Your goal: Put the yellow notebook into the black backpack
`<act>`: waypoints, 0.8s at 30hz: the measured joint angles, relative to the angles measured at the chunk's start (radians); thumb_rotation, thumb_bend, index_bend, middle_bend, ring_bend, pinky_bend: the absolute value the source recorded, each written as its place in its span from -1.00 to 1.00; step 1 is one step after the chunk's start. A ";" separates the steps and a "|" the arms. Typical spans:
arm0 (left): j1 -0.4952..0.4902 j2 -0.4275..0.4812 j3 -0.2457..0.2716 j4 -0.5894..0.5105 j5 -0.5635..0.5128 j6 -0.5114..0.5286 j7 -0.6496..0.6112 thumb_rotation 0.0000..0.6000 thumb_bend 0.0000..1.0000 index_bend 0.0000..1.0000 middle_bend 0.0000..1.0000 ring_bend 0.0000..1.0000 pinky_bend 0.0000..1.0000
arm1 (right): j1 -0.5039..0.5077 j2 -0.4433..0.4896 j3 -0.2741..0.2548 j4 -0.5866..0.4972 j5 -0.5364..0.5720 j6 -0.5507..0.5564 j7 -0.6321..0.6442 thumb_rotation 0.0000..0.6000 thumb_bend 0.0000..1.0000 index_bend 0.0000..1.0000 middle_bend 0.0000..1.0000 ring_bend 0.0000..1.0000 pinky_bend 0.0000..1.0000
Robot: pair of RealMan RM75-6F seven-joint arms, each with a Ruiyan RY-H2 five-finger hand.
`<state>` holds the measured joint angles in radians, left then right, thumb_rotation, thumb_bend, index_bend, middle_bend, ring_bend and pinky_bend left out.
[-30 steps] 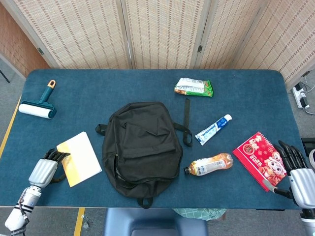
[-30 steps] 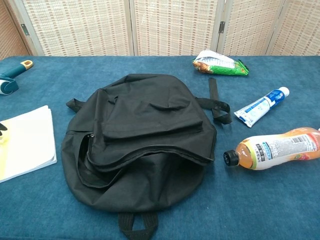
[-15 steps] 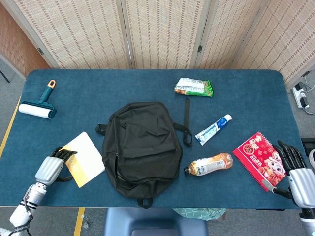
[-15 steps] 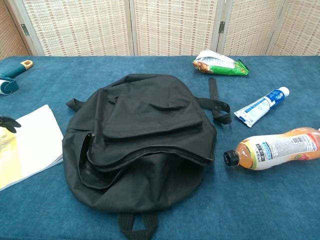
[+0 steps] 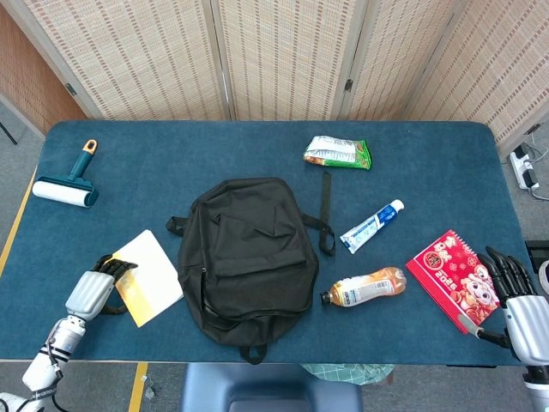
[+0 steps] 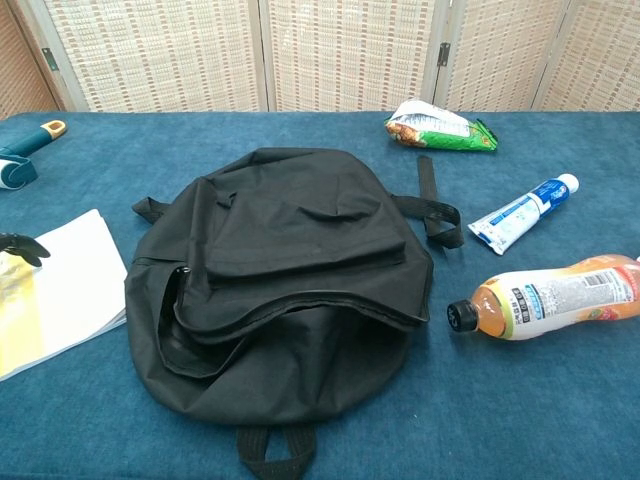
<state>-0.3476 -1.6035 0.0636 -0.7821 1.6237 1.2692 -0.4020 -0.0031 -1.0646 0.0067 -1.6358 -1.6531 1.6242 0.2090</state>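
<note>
— Left hand first: what is it doing?

— Its dark fingers are curled onto the near-left edge of the thin yellow-and-white paper notebook. They touch the cover, but whether they actually clamp it I cannot tell from either view; the chest view shows only fingertips on the page.

— And the notebook itself?

— Flat on the blue cloth-covered counter, slanted, its right corner touching or just under the left side of the soft black fabric backpack. The bag lies flat with its zip mouth gaping toward the near side.

— How will it handle?

— Light and floppy, I'd judge: thin, likely to sag if held by one corner. Better taken along the edge, thumb under, so it stays flat enough to slide into the slack opening.

— The other hand?

— Right hand is held above the counter's near-right corner, fingers apart, holding nothing, beside a red printed calendar booklet.
</note>
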 measured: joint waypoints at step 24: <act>0.020 -0.115 -0.055 0.095 -0.027 0.146 -0.181 1.00 -0.62 -0.26 -0.28 -0.46 -0.68 | -0.008 -0.004 0.002 0.005 0.007 0.007 0.004 1.00 -0.81 -1.00 -0.90 -0.89 -0.91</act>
<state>-0.3275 -1.7183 0.0089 -0.6875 1.5971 1.4157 -0.5830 -0.0112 -1.0681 0.0091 -1.6306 -1.6464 1.6315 0.2130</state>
